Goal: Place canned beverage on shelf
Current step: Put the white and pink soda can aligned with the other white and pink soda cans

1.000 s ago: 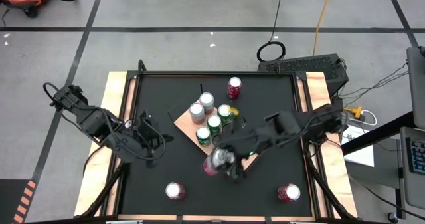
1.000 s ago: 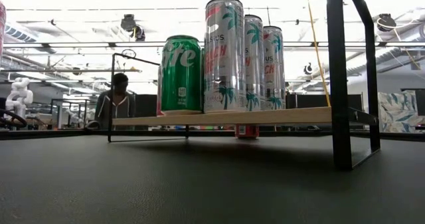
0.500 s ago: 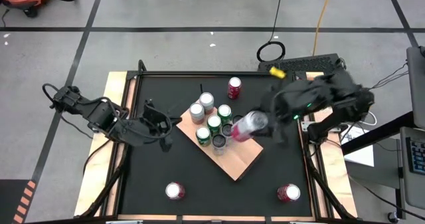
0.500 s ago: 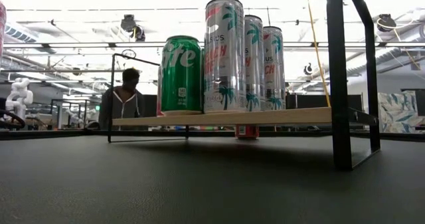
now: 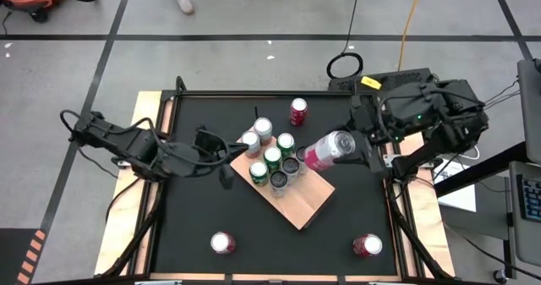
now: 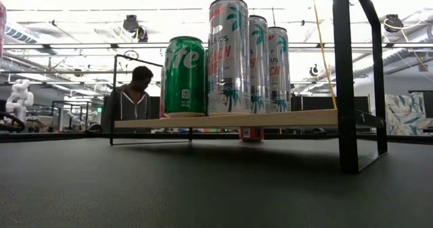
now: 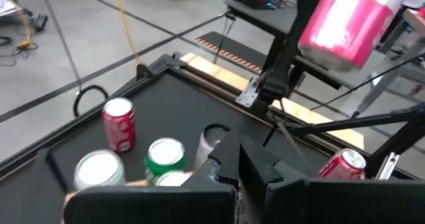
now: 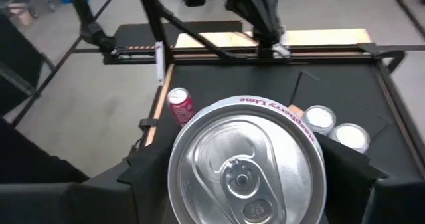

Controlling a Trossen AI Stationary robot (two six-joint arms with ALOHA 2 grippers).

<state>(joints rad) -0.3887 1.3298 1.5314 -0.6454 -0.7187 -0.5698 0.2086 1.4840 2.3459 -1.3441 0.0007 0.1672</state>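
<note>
The canned beverage (image 5: 324, 150), a pink can with a silver top (image 8: 247, 164), hangs tilted in my right gripper (image 5: 342, 148), above the far right edge of the shelf (image 5: 296, 196). The shelf is a tan board on black rods. Several cans (image 5: 272, 156) stand on its far left part, and the low view shows a green can (image 6: 184, 76) and tall cans (image 6: 229, 55) on the board (image 6: 223, 118). My left gripper (image 5: 226, 156) is shut beside the shelf's left corner with nothing between its fingers (image 7: 239, 164). My right gripper pinches the can's round side wall near its top end (image 8: 178, 167), one finger (image 8: 147, 167) on each side. The can lies along the fingers with its top toward the wrist. It is lifted clear, tilted, with its bottom end lower and pointing at the shelf.
A red can (image 5: 298, 112) stands on the black table beyond the shelf. Two more cans stand near the front edge, one left (image 5: 222, 243) and one right (image 5: 366, 245). Pale wooden rails (image 5: 148, 150) line the table's sides. A person (image 6: 135, 99) shows behind the table.
My right gripper has lifted the pink can from low over the shelf's near side, and carried it up and toward the table's far right. The can now hangs tilted over the shelf's far right edge. My left gripper, still shut, has moved right toward the shelf's left corner.
</note>
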